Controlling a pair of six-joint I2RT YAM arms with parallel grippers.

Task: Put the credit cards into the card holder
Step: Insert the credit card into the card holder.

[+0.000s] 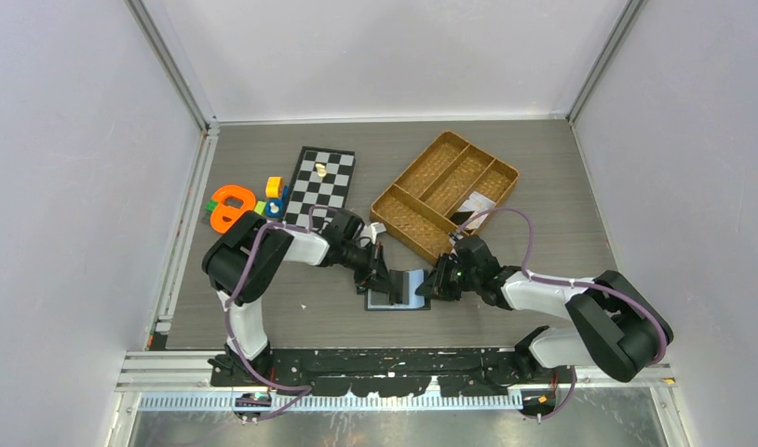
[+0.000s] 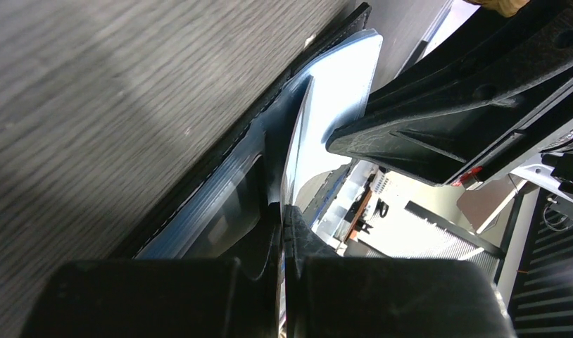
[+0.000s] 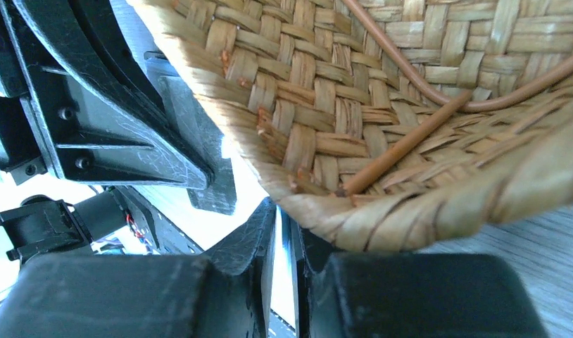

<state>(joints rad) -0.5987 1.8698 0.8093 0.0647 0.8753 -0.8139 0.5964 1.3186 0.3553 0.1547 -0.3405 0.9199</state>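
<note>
Near the front middle of the table (image 1: pixel 543 168), between the two claws, lies the card holder (image 1: pixel 400 296). It is open, with a black outer edge and pale bluish-grey inner pockets. Its base is flat on the wood, long axis roughly left to right across the table.

From the left wrist view, one thin bluish leaf of the card holder (image 2: pixel 340 84) stands up off the base, edge toward the camera. The left claw (image 1: pixel 386 279) is closed, pinching this leaf between its fingertips (image 2: pixel 284 211).

The right claw (image 1: pixel 438 282) is at the holder's right end. Its fingers are almost together, with a narrow bright slit between them (image 3: pixel 284 218); whether anything is held cannot be told.

The credit cards (image 1: pixel 473 207), whitish and dark, lie in a compartment of the woven tray (image 1: pixel 405 233), apart from the holder.
</note>
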